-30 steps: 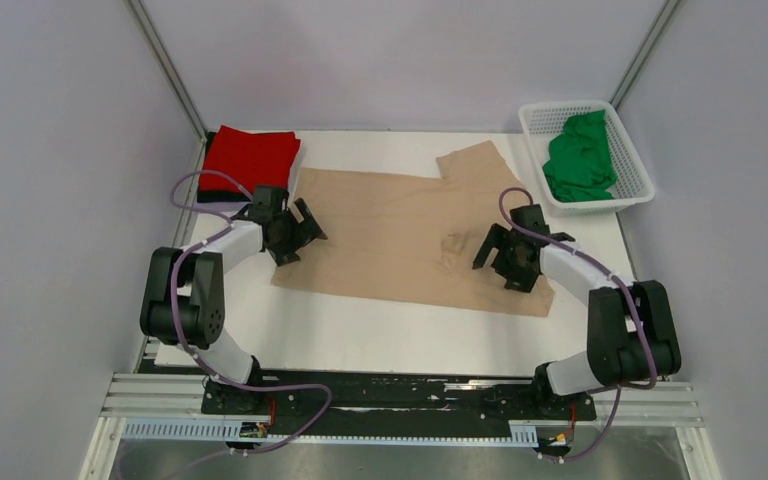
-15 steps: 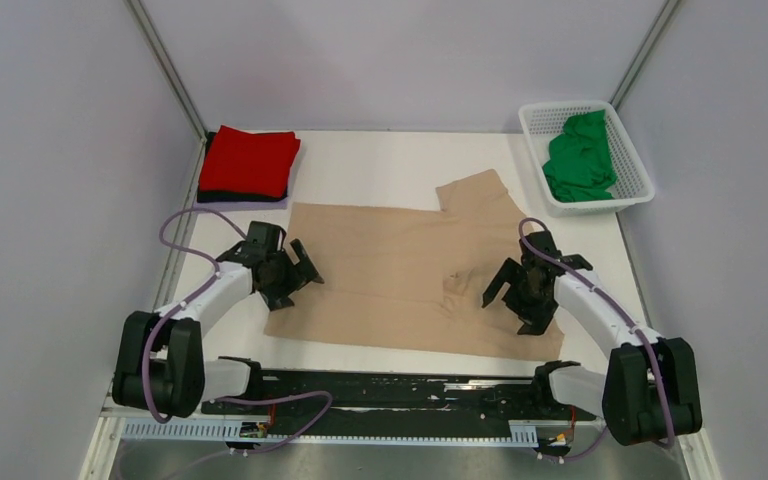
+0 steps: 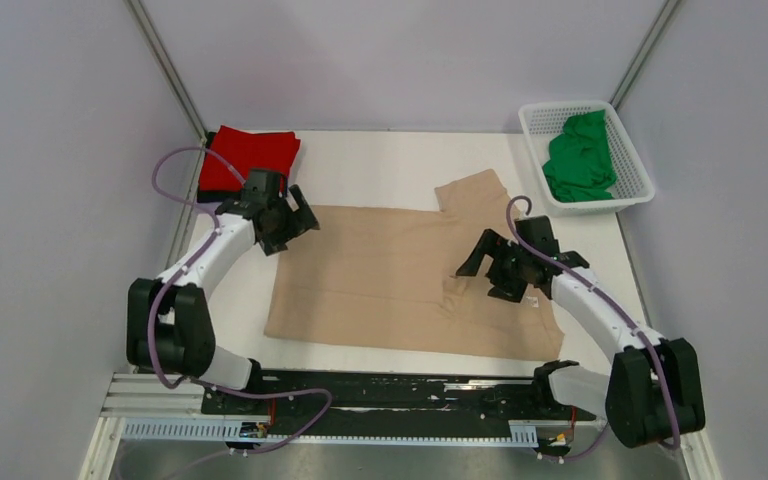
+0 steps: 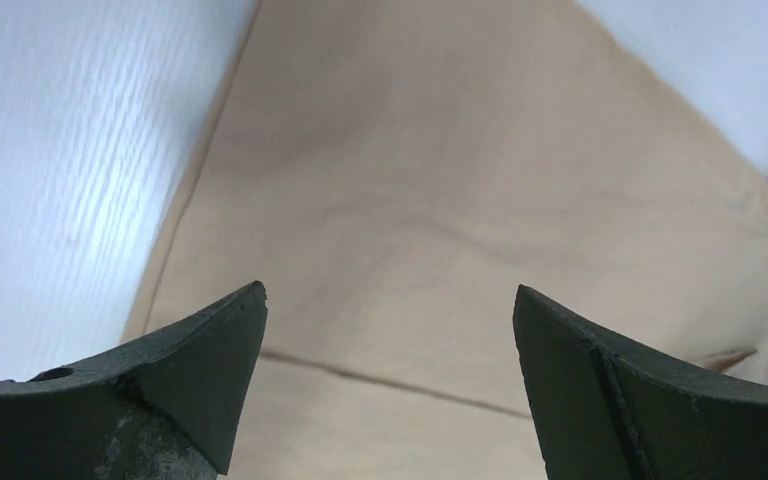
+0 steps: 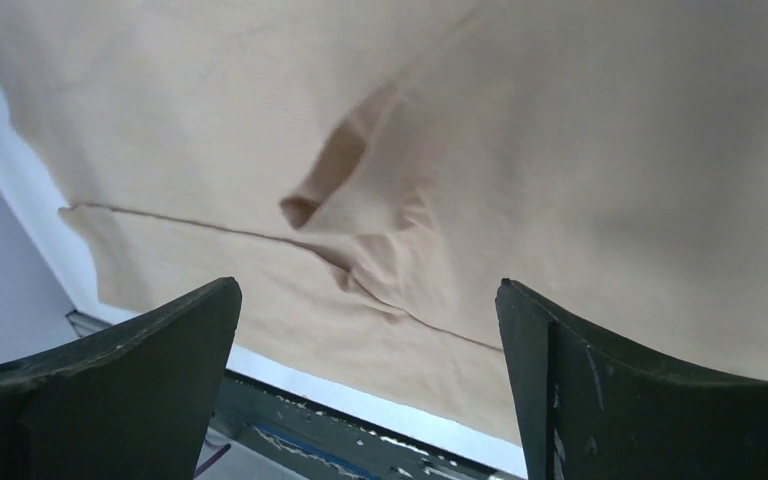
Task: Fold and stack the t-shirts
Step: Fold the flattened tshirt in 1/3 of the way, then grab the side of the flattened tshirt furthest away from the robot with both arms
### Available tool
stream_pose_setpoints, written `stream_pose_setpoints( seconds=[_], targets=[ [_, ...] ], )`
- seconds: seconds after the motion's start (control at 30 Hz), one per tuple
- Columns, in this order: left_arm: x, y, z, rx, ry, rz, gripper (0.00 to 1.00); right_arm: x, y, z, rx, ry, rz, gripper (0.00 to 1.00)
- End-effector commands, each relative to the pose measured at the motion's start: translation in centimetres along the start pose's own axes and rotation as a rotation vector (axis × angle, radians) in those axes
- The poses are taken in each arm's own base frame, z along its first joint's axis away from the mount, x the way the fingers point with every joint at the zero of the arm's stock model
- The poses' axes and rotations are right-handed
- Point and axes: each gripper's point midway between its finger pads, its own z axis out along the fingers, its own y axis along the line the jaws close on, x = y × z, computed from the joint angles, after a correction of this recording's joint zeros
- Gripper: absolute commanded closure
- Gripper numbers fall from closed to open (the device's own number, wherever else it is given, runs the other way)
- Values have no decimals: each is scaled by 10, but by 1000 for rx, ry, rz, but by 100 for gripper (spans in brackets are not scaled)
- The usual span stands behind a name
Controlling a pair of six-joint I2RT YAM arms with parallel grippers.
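Observation:
A tan t-shirt (image 3: 400,275) lies spread on the white table, its near part folded over, one sleeve sticking out at the back right. My left gripper (image 3: 295,222) is open and empty above the shirt's far left corner; the left wrist view shows tan cloth (image 4: 430,200) and a fold line between the jaws. My right gripper (image 3: 472,262) is open and empty above the shirt's right part; the right wrist view shows a small pucker in the cloth (image 5: 345,180). A folded red t-shirt (image 3: 250,158) lies on a dark one at the back left.
A white basket (image 3: 628,150) at the back right holds a crumpled green t-shirt (image 3: 578,158). Grey walls enclose the table on three sides. The black rail (image 3: 400,392) with the arm bases runs along the near edge.
Both grippers rose off the shirt after pulling it toward the near edge. The left gripper has moved back to the far left corner; the right gripper has moved up and left.

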Motion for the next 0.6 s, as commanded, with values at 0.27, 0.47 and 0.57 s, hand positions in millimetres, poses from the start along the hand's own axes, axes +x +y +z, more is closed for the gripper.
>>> stream_pose_setpoints(
  seconds=[0.27, 0.47, 0.57],
  targets=[
    [-96, 1, 94, -127, -90, 17, 2, -79, 119, 59, -261, -98, -138, 0],
    [-127, -7, 118, -167, -122, 19, 10, -120, 128, 58, -205, -218, -210, 0],
    [-133, 0, 132, -213, -126, 23, 17, -135, 116, 55, -160, -269, -209, 0]
  ],
)
